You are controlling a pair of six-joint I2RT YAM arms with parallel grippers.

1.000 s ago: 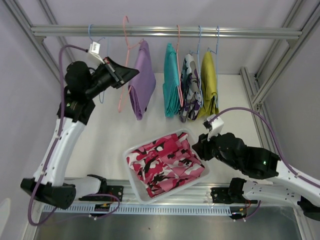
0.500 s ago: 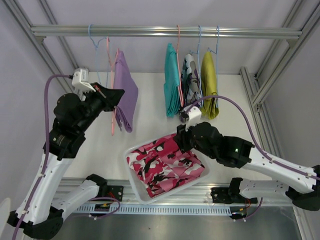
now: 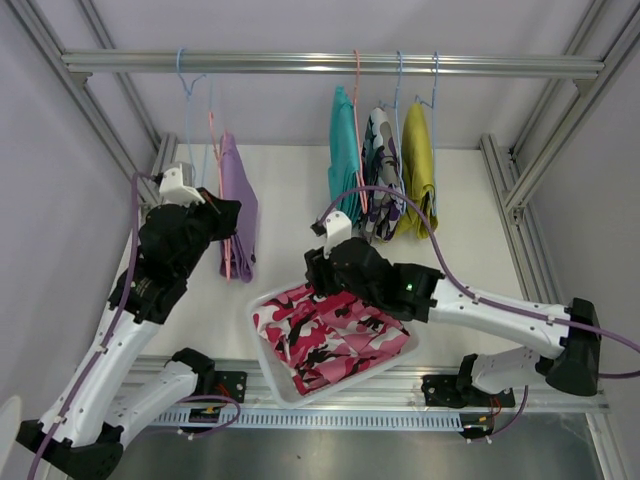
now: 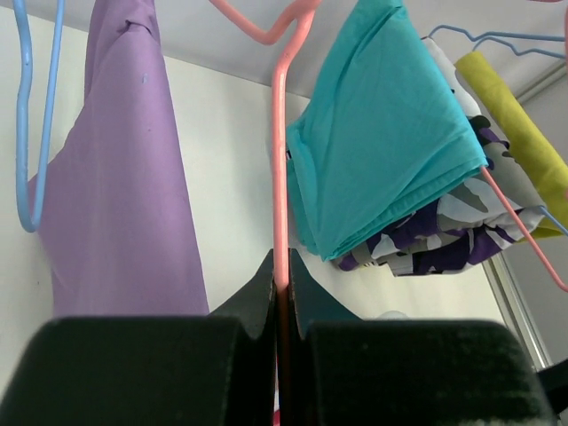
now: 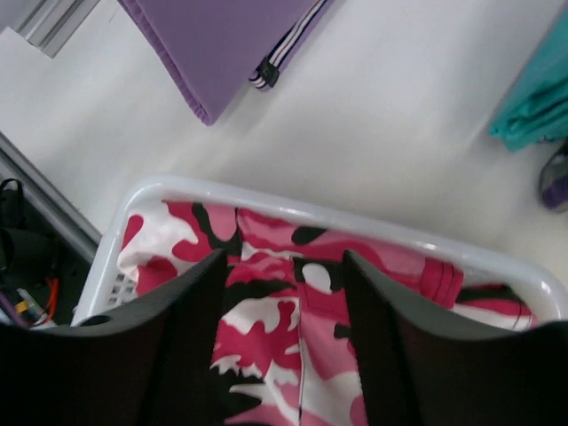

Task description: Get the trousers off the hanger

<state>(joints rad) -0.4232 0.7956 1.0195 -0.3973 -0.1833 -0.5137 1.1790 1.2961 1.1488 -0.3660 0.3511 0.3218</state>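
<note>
My left gripper (image 3: 222, 215) is shut on the pink hanger (image 4: 279, 151) that carries the lilac shorts (image 3: 238, 205), which hang at the left; the shorts also show in the left wrist view (image 4: 115, 177) and the right wrist view (image 5: 222, 44). Teal (image 3: 343, 150), camouflage (image 3: 381, 170) and mustard shorts (image 3: 417, 165) hang on the rail (image 3: 330, 63). The red-and-white shorts (image 3: 335, 330) lie in the white basket (image 3: 262, 300). My right gripper (image 3: 318, 268) is open and empty over the basket's far left part (image 5: 284, 266).
An empty blue hanger (image 3: 192, 110) hangs left of the lilac shorts. Metal frame posts (image 3: 545, 150) run along both sides and the rail crosses the back. The arm bases stand at the near edge (image 3: 330, 405).
My left gripper has pulled the pink hanger and lilac shorts down and left, away from the rail. My right arm has swung left over the basket toward the lilac shorts.
</note>
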